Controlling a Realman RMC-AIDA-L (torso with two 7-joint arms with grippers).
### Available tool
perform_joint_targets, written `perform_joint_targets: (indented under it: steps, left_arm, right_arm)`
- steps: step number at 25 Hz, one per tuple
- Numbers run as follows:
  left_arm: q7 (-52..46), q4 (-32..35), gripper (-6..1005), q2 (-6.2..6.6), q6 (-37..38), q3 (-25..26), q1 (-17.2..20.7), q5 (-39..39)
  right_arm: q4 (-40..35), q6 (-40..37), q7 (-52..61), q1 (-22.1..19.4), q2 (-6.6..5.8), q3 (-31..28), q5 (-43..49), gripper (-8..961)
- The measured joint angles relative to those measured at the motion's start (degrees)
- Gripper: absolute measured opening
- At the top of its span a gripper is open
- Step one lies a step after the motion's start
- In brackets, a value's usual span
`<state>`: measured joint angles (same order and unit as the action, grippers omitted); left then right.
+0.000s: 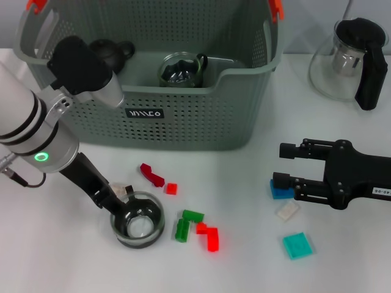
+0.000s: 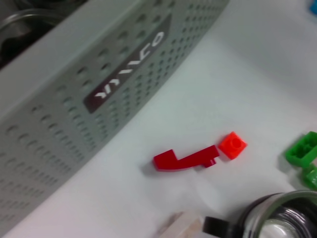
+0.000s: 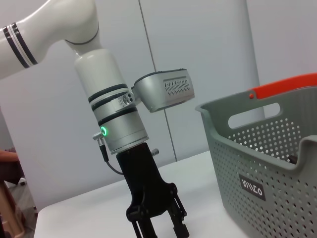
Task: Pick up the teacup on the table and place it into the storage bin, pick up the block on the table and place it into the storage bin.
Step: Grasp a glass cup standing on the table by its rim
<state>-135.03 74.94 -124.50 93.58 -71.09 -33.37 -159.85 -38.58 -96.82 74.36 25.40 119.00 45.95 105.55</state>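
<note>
Down at the near left of the tabletop [image 1: 342, 268] I have the left pincer [image 1: 113, 204] lowered to the glass teacup [image 1: 138, 227], its black fingers at the cup's rim on the handle side; whether they are clamped on the glass or still apart I cannot tell from here. The teacup stands upright on the tabletop, in front of the storage bin [image 1: 183, 125] and apart from it. Just beside the pincer lies a pale clear block [image 1: 118, 190], and a little further toward the middle sit a dark red curved block [image 1: 151, 174] and a small orange-red block [image 1: 171, 188], close together; my left wrist camera shows those two nearly touching. Two green blocks [image 1: 187, 224] and a bright red block [image 1: 209, 235] lie just right of the teacup. The storage bin stands at the back, its black label facing me, and inside it I see a dark teapot [image 1: 111, 54] and a glass cup [image 1: 179, 70]. My right pincer [image 1: 282, 165] hovers at the right side, fingers spread apart, holding nothing, just over a blue block [image 1: 280, 192]; a clear block [image 1: 287, 210] and a teal block [image 1: 298, 245] lie near it. A glass jug [image 1: 348, 58] with a black handle stands at the far right
</note>
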Motion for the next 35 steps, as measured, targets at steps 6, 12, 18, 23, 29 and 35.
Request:
perform_joint_targets:
  steps: [6, 12, 18, 23, 29, 35]
  left_arm:
    - [-1.8, 0.0, 708, -0.03, -2.4, -0.1, -0.1, -2.5]
    - [-0.5, -0.2, 691, -0.12, -1.9, -3.1, 0.2, -2.2]
    - [-0.4, -1.2, 674, -0.13, -2.5, -4.7, 0.1, -2.2]
    - [-0.5, -1.3, 660, -0.12, -2.7, -5.1, -0.1, -2.6]
    - [-0.6, -1.5, 432, -0.13, -3.0, -5.2, -0.2, -2.7]
    - [-0.6, -1.7, 273, -0.12, -2.5, -5.0, -0.2, -2.7]
  right_arm:
    - [0.0, 0.0, 0.0, 0.2, 0.0, 0.0, 0.0, 666]
    - [-0.1, 0.0, 0.6, 0.3, 0.02, 0.0, 0.0, 665]
    - [0.0, 0.2, 0.6, 0.3, -0.03, 0.0, 0.0, 665]
    - [0.0, 0.2, 0.6, 0.3, -0.01, 0.0, 0.0, 666]
    - [0.0, 0.2, 0.6, 0.3, 0.0, 0.0, 0.0, 665]
    - [0.0, 0.0, 0.6, 0.3, 0.0, 0.0, 0.0, 665]
